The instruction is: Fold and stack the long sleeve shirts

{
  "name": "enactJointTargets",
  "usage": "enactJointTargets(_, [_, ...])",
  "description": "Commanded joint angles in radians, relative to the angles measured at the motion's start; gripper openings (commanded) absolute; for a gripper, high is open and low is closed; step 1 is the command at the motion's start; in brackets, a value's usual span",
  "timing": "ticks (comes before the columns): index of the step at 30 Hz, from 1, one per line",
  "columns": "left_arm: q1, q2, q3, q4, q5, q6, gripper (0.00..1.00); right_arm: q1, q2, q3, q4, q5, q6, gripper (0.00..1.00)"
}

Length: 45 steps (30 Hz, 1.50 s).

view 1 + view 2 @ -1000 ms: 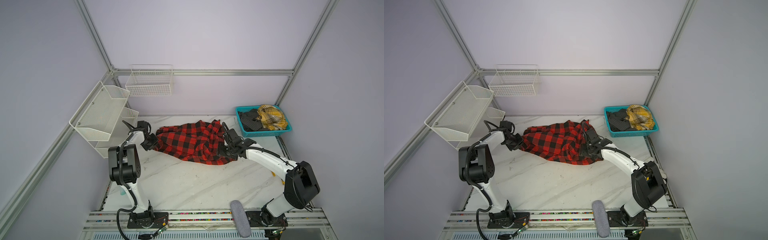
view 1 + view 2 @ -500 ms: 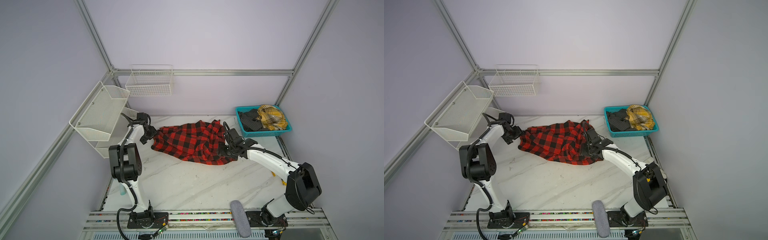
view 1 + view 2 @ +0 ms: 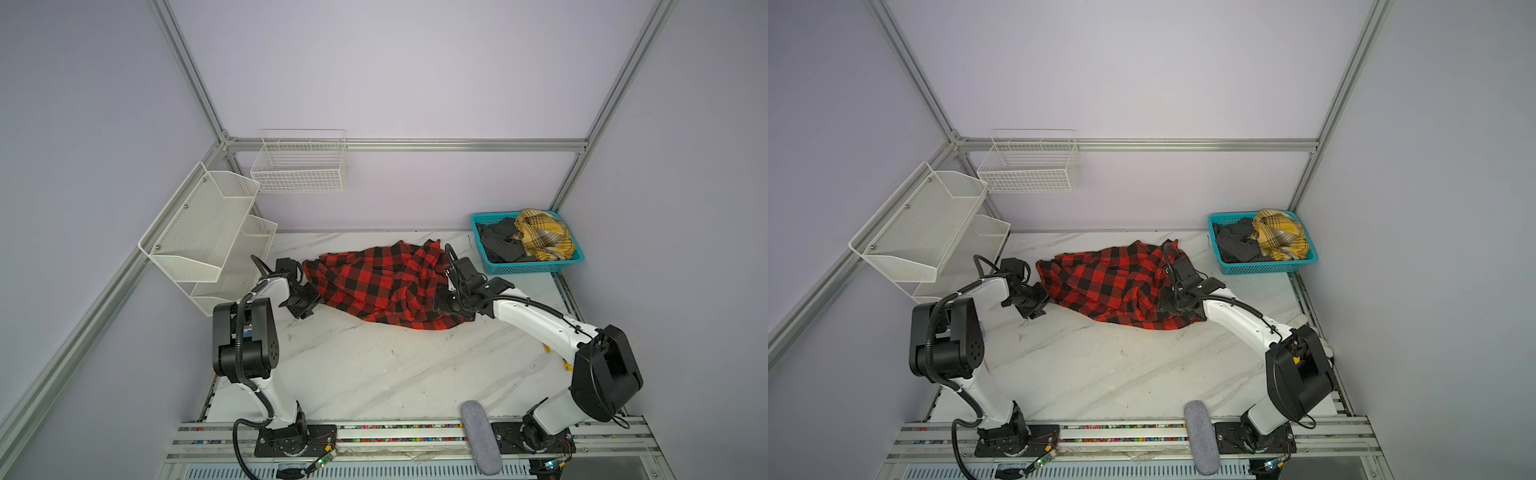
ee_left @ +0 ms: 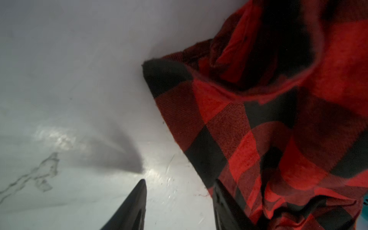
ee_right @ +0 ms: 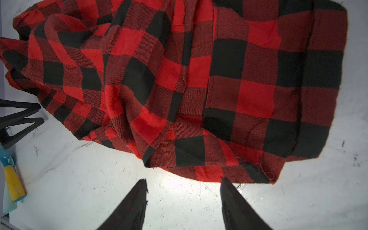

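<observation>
Your red-and-black checked shirt (image 3: 374,282) lies in a rumpled heap toward the back of the white marbled surface (image 3: 374,374), between the two arms in both top views. It is narrower on the left and bunched into folds on the right.

Your left pincer (image 4: 179,182) is open and holds nothing: in the left wrist view bare surface shows between its two dark fingers. One finger (image 4: 225,199) stands right at the shirt's edge. It may be brushing the cloth, but the close, blurred view does not settle that. In a top view this pincer (image 3: 305,301) sits low at the shirt's left end.

Your right pincer (image 5: 184,179) is also open and empty. Its fingertips are spread over bare surface, with the shirt's hem (image 5: 209,175) just beyond them. In a top view its arm reaches in over the shirt's right end (image 3: 1167,307).

At the back right a teal basket (image 3: 528,268) holds a yellow plaid cloth (image 3: 540,232) beside a dark cloth (image 3: 498,245), well apart from the shirt. White wire racks (image 3: 199,232) hang on the left wall.
</observation>
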Motion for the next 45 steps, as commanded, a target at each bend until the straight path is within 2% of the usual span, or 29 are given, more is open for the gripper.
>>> enactJointTargets(1, [0.007,0.021,0.040,0.042,0.031,-0.041,0.56,0.006,-0.030,0.004,0.000,0.000,0.007,0.61])
enactJointTargets(7, [0.004,0.095,0.098,0.044,0.004,-0.061,0.51,0.006,-0.028,0.009,-0.012,0.013,0.003,0.62])
enactJointTargets(10, [0.003,0.123,0.130,0.052,0.004,-0.051,0.47,0.006,-0.022,0.012,-0.021,0.024,-0.008,0.71])
enactJointTargets(12, [0.004,0.134,0.150,0.051,0.009,-0.044,0.39,0.006,-0.016,0.008,-0.016,0.022,-0.021,0.75])
enactJointTargets(15, [0.002,0.110,0.158,0.046,0.013,-0.039,0.16,0.006,0.023,0.018,-0.010,0.012,-0.057,0.81])
enactJointTargets(18, [-0.002,0.045,0.146,0.028,-0.011,-0.015,0.02,0.014,0.086,0.048,-0.003,-0.006,-0.077,0.81])
enactJointTargets(19, [-0.006,0.019,0.143,0.013,-0.018,-0.003,0.00,0.022,0.107,0.061,0.006,-0.013,-0.077,0.79])
enactJointTargets(22, [-0.007,-0.064,0.104,-0.012,-0.022,0.020,0.00,0.047,0.170,0.105,0.029,-0.029,-0.079,0.67])
enactJointTargets(24, [-0.009,-0.123,0.070,-0.021,-0.014,0.028,0.00,0.064,0.203,0.123,0.024,0.006,-0.094,0.65])
enactJointTargets(28, [-0.013,-0.242,-0.013,-0.039,-0.012,0.032,0.00,0.091,0.249,0.143,-0.025,0.093,-0.135,0.69])
enactJointTargets(33, [-0.013,-0.315,-0.078,-0.064,-0.007,0.036,0.00,0.115,0.204,0.122,-0.091,0.248,-0.126,0.77])
enactJointTargets(39, [-0.013,-0.307,-0.093,-0.092,-0.026,0.059,0.00,0.118,0.126,0.067,-0.146,0.323,-0.149,0.82])
enactJointTargets(43, [-0.010,-0.286,-0.053,-0.113,-0.078,0.093,0.00,0.119,0.132,0.055,-0.211,0.416,-0.131,0.82])
enactJointTargets(45, [-0.007,-0.264,-0.015,-0.131,-0.101,0.112,0.00,0.121,0.133,0.049,-0.211,0.421,-0.132,0.82])
